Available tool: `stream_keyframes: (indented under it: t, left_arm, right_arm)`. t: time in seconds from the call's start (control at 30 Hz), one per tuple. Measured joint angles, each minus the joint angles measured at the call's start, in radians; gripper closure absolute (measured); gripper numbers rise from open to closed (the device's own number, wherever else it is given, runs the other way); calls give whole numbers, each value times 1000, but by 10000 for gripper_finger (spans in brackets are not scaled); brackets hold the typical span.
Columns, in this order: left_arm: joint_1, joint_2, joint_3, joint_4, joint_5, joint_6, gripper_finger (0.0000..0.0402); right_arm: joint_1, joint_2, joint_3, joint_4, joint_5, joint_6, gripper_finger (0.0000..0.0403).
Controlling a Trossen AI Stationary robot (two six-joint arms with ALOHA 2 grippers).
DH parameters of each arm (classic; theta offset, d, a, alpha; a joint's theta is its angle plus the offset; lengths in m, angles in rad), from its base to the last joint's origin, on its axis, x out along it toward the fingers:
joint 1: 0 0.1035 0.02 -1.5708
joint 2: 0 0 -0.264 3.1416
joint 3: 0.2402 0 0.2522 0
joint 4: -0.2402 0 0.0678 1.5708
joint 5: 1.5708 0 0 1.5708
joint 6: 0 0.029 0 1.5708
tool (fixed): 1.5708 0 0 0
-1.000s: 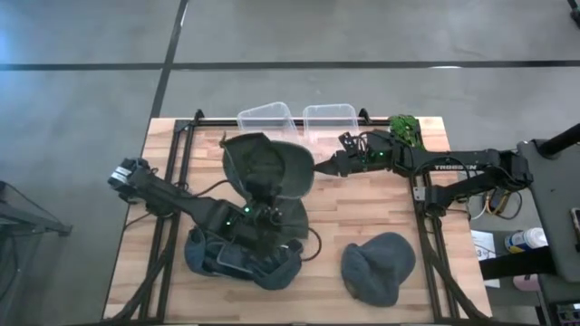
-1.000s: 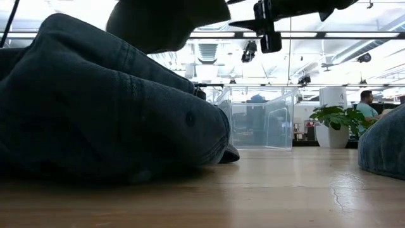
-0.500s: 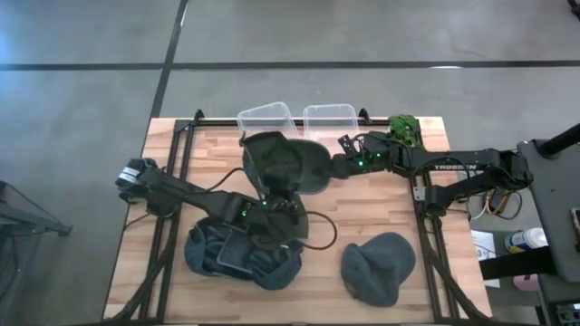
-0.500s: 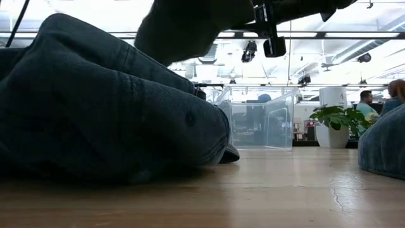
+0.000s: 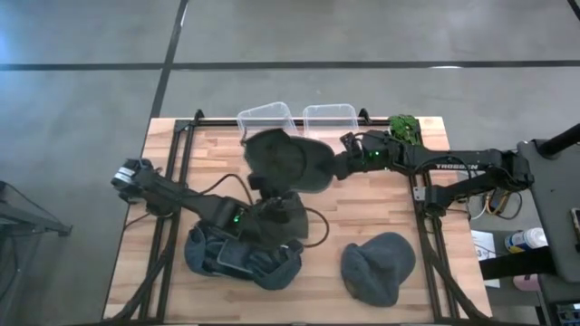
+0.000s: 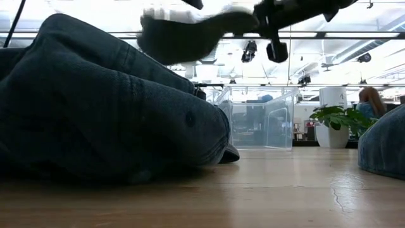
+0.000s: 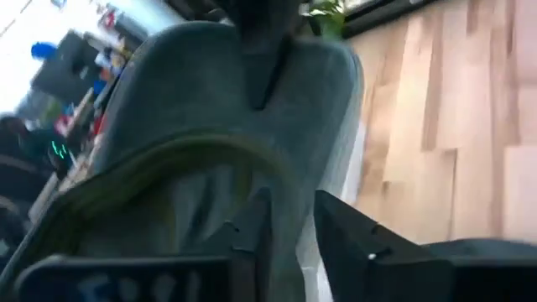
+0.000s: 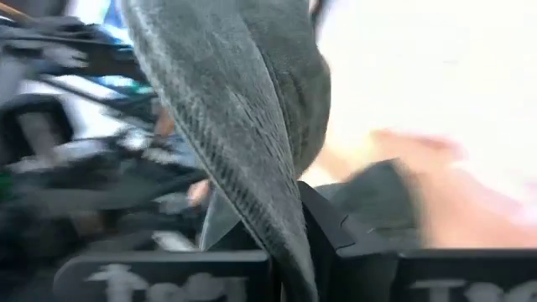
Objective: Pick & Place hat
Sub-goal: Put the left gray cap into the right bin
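Hats on table; right wrist shows right end effector (image 8: 289,214) pinching hat (image 8: 243,101).

We look straight down from overhead, level from the tabletop (image 6: 266,190), closely from both wrists, all sharing, seemingly, the lifted hat (image 5: 285,161).

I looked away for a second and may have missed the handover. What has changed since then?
The right gripper has shut on the lifted hat, which it only approached before. The left gripper has let go, its fingers now parted below the hat. The hat swung from open-side-up to flatter. The hat pile, the grey hat and the clear bins stayed put.
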Motion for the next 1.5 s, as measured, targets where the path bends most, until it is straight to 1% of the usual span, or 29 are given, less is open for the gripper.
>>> stream_keyframes:
  t: [0.1,0.2,0.3,0.37,0.43,0.5,0.53,0.63,0.77,0.97,1.2,1.3,1.4,1.5]
  left_arm:
    - [-41,-21,7,-148,1,-248,296]
    - [-84,-48,10,-302,5,-525,293]
    - [-117,-79,10,-488,8,-835,292]
    - [-126,-94,10,-629,12,-1051,292]
    - [-130,-107,10,-772,27,-1246,291]
    - [-131,-119,8,-873,54,-1400,291]
    - [-131,-128,-3,-868,62,-1433,291]
    - [-124,-160,-50,-784,71,-1427,291]
    - [-82,-185,-118,-620,131,-1329,291]
    - [0,-188,-223,-274,129,-1104,291]
    - [99,-188,-300,164,150,-774,291]
    - [139,-178,-318,348,213,-653,291]
    - [165,-152,-319,441,282,-570,291]
    - [182,-133,-319,457,307,-541,291]
  right_arm:
    - [-23,-14,-1,-68,27,-61,390]
    - [-44,-39,-1,-127,29,-130,390]
    - [-49,-67,-1,-166,-22,-177,390]
    - [-48,-102,-1,-184,-70,-184,390]
    - [-41,-138,0,-213,-90,-188,390]
    - [-37,-168,0,-271,-98,-190,390]
    - [-37,-180,-1,-296,-101,-190,390]
    - [-31,-218,-1,-338,-95,-190,390]
    - [-24,-233,-1,-325,-96,-182,390]
    - [2,-214,-1,-297,-107,-158,390]
    - [56,-153,-1,-241,-136,-127,390]
    - [75,-121,-1,-193,-136,-117,390]
    - [90,-85,-1,-117,-137,-92,390]
    - [105,-48,-1,-34,-146,-60,390]
